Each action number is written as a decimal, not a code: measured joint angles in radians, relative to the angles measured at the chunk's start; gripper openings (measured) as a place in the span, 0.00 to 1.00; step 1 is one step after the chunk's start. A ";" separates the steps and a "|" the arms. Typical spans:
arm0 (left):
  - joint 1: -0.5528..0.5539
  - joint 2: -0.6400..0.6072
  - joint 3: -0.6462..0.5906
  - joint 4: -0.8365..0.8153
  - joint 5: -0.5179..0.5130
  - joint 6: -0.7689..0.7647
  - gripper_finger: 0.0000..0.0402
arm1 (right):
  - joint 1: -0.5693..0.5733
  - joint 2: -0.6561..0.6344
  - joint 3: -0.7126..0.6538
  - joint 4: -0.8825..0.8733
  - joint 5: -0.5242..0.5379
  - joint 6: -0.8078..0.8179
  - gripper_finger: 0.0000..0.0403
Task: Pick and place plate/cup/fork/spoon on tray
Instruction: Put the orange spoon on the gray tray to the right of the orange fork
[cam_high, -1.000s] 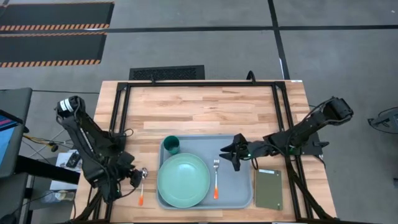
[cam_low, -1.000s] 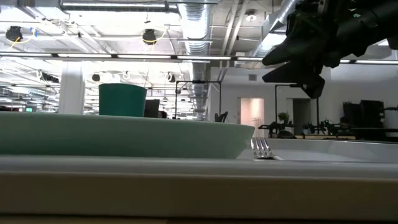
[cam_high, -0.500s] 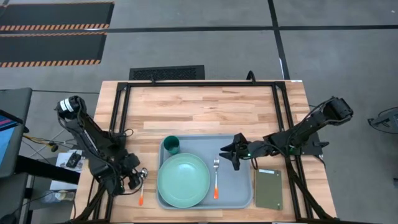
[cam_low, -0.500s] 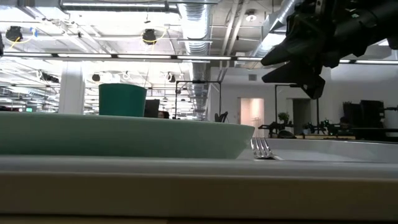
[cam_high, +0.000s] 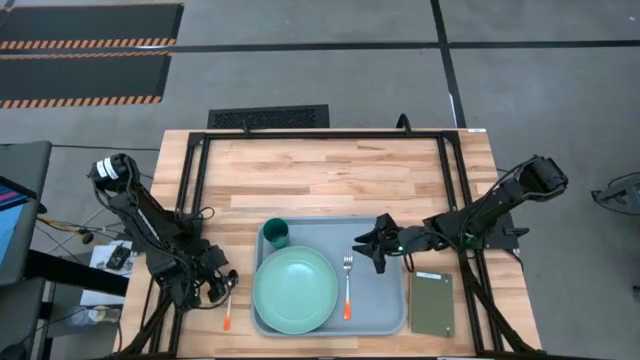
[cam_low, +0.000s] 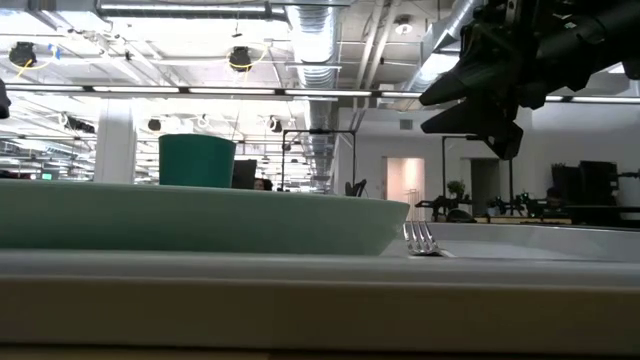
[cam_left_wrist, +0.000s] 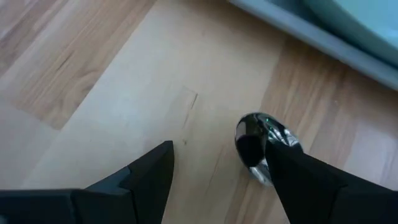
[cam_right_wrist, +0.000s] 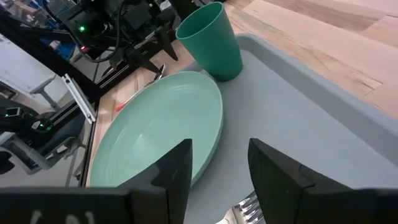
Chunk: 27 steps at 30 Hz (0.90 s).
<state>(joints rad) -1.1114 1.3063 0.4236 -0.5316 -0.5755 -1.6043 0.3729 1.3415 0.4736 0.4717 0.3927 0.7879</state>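
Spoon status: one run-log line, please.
spoon: on table beside tray | left claw: open, at bowl | right claw: open over tray | plate, cup, fork: placed

no readable text or labels anywhere here.

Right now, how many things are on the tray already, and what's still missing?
Three are on the tray already: the plate, the cup and the fork. The spoon is still on the wooden table just left of the tray. The left gripper is open, right at the spoon's bowl, not holding it yet. The right gripper hangs open over the tray.
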 joint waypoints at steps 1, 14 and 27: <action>0.000 0.000 -0.004 0.007 -0.008 -0.001 0.60 | 0.000 0.000 0.000 0.000 0.000 0.000 0.45; 0.003 0.000 -0.054 0.080 -0.055 -0.012 0.25 | 0.000 0.000 0.000 -0.001 0.000 -0.001 0.45; 0.003 0.002 -0.053 0.093 -0.113 -0.120 0.01 | 0.000 0.000 0.000 -0.001 0.002 -0.001 0.45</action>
<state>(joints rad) -1.1080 1.3079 0.3702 -0.4389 -0.6884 -1.7240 0.3729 1.3415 0.4736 0.4706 0.3948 0.7868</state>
